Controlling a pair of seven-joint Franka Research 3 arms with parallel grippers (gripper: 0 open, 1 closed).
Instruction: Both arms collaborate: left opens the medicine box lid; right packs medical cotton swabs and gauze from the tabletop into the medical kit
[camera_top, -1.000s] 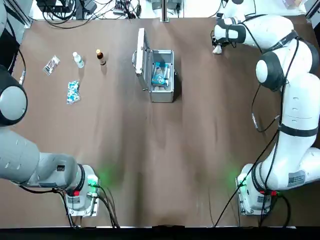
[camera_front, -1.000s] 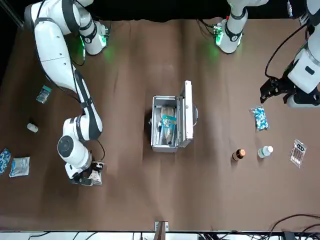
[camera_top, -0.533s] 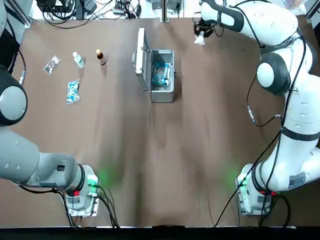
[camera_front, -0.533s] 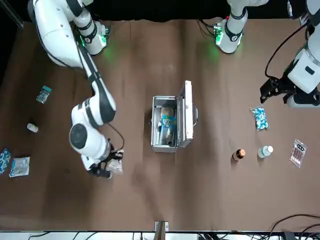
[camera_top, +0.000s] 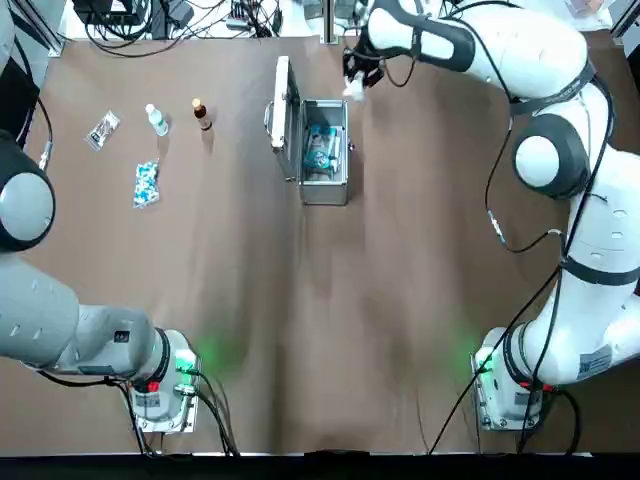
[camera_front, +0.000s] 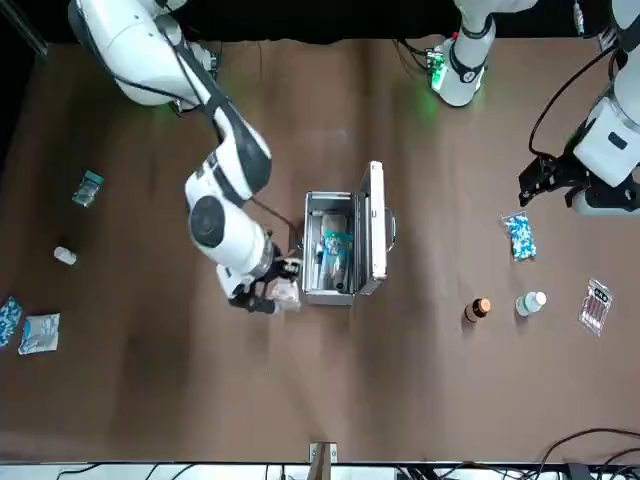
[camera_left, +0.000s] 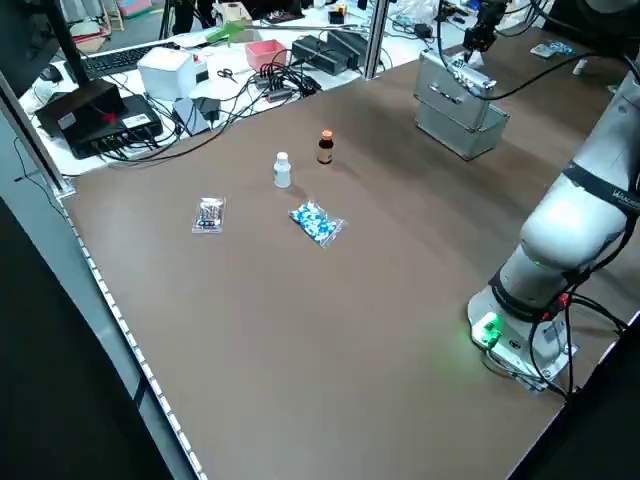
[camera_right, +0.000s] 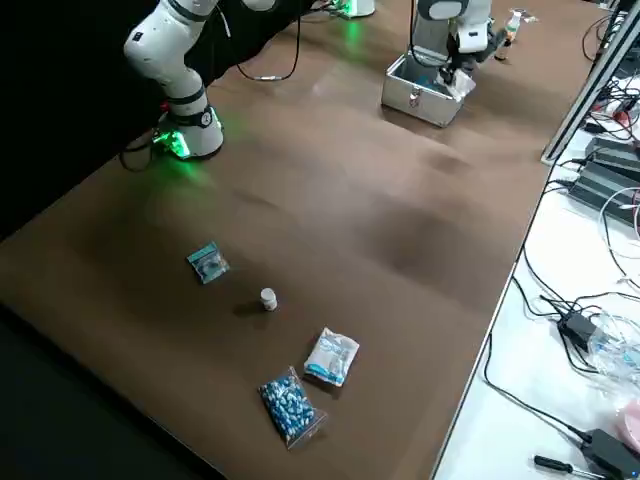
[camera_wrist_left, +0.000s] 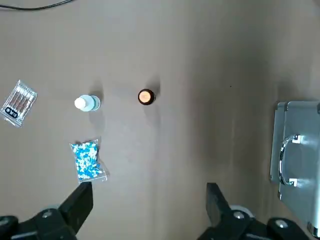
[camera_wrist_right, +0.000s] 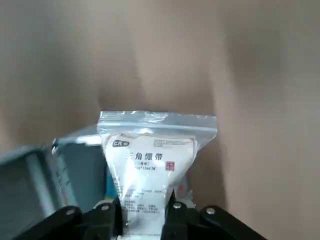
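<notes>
The right gripper (camera_top: 354, 84) hangs at the far right corner of the medical kit (camera_top: 324, 152), about one o'clock from the case's middle in the top view. Its jaws pinch the lower edge of the gauze (camera_wrist_right: 150, 165); the packet stands up between the fingers. The teal medical cotton swabs (camera_top: 319, 148) lie inside the kit, whose lid stands open. The left gripper (camera_wrist_left: 150, 210), jaws spread, hovers over the tabletop (camera_top: 320, 300) left of the kit.

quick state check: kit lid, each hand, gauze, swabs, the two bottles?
medical kit: lid open, standing upright.
right hand: shut on gauze, at the kit's far end.
gauze: held, off the tabletop.
medical cotton swabs: lying inside the kit.
left hand: open, empty, above the tabletop.
brown bottle: upright.
white bottle: upright.
</notes>
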